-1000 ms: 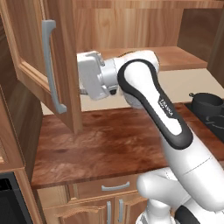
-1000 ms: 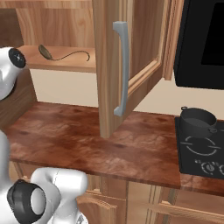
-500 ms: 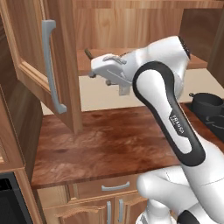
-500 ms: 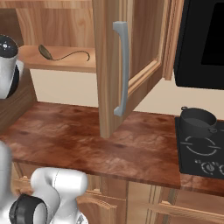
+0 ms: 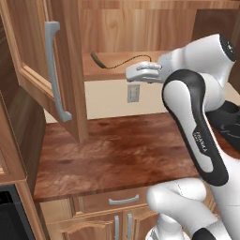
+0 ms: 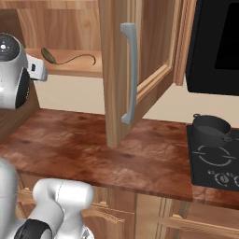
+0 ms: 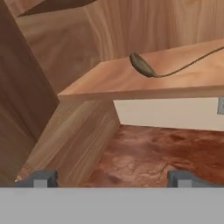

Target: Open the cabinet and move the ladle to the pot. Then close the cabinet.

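Even, warm, shadeless light fills all three rendered views, with no glare on the wood and only a soft sheen on the white arm [image 5: 197, 140] at 3 o'clock in the left base view. The cabinet [image 6: 140, 70] interior is dimmer toward 12 o'clock, and a faint shadow lies under its shelf; the black panel [image 6: 217, 46] at 2 o'clock of the right base view reads as flat dark. Textures are soft and slightly blurred in the hand view, most at the near wall around 8 o'clock, with no edge distortion
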